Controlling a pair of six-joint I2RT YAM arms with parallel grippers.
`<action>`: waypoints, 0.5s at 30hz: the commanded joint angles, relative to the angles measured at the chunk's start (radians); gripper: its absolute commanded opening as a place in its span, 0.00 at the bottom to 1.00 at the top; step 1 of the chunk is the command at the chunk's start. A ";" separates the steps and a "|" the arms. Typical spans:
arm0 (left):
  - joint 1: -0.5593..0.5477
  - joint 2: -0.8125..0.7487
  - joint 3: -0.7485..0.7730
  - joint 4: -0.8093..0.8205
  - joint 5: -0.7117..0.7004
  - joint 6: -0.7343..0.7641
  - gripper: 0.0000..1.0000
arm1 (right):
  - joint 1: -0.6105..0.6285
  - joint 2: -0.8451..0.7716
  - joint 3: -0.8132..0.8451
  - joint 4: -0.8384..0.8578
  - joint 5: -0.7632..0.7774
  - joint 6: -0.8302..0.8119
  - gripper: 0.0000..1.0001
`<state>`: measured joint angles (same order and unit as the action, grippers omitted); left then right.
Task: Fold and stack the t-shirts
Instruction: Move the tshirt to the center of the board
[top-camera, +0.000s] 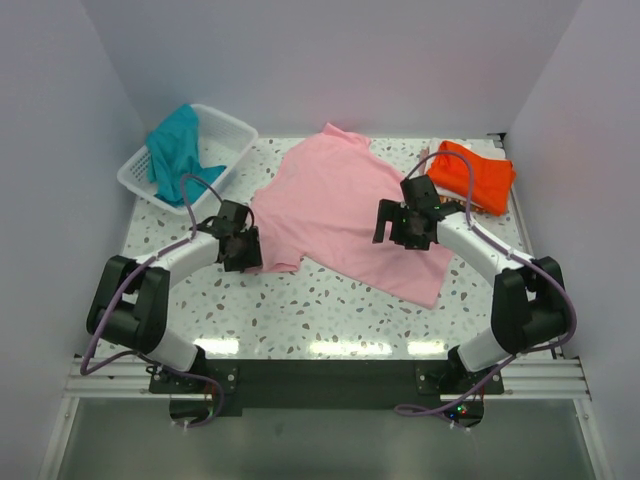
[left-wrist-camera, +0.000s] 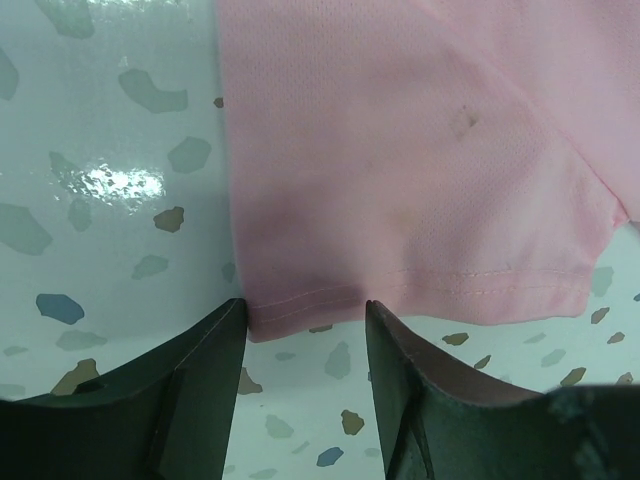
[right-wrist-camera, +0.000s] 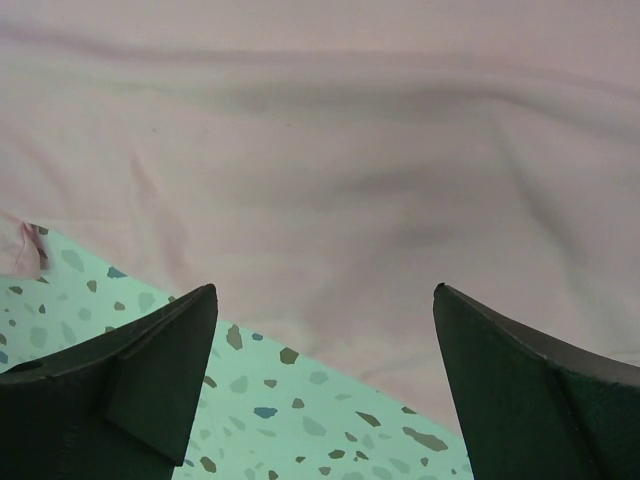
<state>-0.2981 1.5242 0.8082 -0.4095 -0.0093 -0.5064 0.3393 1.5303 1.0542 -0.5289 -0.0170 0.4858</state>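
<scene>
A light pink t-shirt (top-camera: 335, 205) lies spread flat across the middle of the table. My left gripper (top-camera: 243, 248) is open at its left sleeve hem, and the hem's corner (left-wrist-camera: 300, 305) lies at the fingertips with nothing gripped. My right gripper (top-camera: 404, 228) is open and empty above the shirt's right half (right-wrist-camera: 330, 170), near its lower edge. A bright orange t-shirt (top-camera: 474, 175) lies folded at the back right. A teal t-shirt (top-camera: 180, 150) hangs in and over the basket at the back left.
A white lattice basket (top-camera: 225, 135) stands at the back left corner. White walls close the table on three sides. Speckled tabletop (top-camera: 320, 310) shows in front of the pink shirt.
</scene>
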 joint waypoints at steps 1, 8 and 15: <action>0.008 -0.002 0.017 0.026 -0.020 -0.015 0.55 | 0.001 -0.029 0.001 -0.002 0.014 -0.004 0.92; 0.008 -0.033 -0.006 0.011 -0.054 -0.014 0.46 | 0.001 -0.009 0.024 -0.003 0.014 -0.006 0.92; 0.008 -0.019 -0.044 0.021 -0.047 -0.009 0.40 | 0.001 -0.015 0.018 -0.025 0.035 -0.007 0.92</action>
<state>-0.2962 1.5246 0.7918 -0.4072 -0.0406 -0.5133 0.3393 1.5307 1.0542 -0.5331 -0.0090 0.4854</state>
